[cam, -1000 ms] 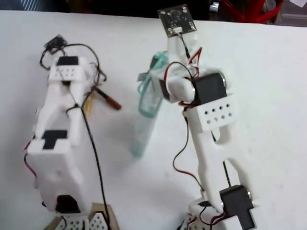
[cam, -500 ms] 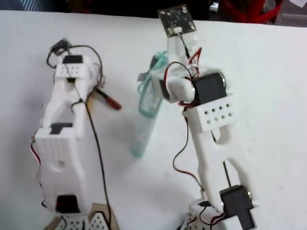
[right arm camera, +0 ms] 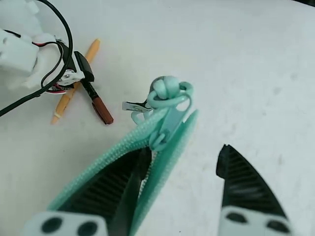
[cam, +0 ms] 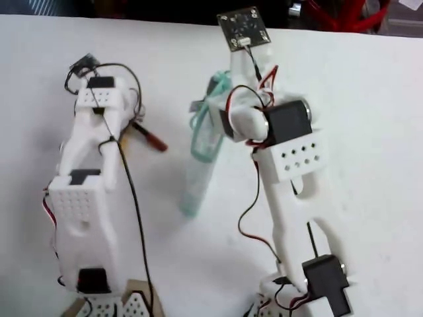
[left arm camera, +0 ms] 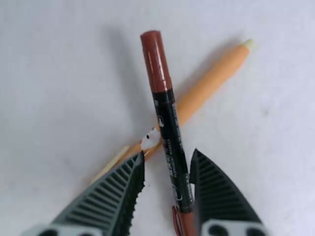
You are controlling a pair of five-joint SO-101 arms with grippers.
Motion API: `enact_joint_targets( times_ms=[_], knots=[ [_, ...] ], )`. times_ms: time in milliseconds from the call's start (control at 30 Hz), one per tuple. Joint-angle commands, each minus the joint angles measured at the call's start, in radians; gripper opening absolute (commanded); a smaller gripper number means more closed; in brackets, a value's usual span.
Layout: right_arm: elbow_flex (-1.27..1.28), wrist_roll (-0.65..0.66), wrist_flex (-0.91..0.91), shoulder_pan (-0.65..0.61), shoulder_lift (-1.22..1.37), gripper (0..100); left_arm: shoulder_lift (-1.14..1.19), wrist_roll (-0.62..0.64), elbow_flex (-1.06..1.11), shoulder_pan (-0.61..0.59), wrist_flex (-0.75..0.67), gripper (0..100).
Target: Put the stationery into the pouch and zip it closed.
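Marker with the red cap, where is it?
In the left wrist view the marker lies across the pencil, inside the open left tool; from above it is left of the pouch.

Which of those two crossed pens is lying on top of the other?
The black marker with the reddish-brown cap is on top. It crosses over the orange pen, whose body passes underneath it.

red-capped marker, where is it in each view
High view: the marker lies on the table, between the left arm and the pouch.
Left wrist view: the marker lies between the left gripper's open jaws.
Right wrist view: the marker lies beyond the pouch's zip end.
Shared landmark: the orange pen crossing under it.
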Motion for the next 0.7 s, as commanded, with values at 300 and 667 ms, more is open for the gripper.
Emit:
enact_joint_targets(
  times_ms=[300,667],
  knots=[
    [-0.035,0.012,0.018,0.01,-0.022,22.0,-0.033,0.003,-0.049,0.01,-0.008,5],
    [-0.035,0.003,0.018,0.01,-0.027,22.0,-0.383,-0.272,-0.532,0.102,0.526,5]
  ],
)
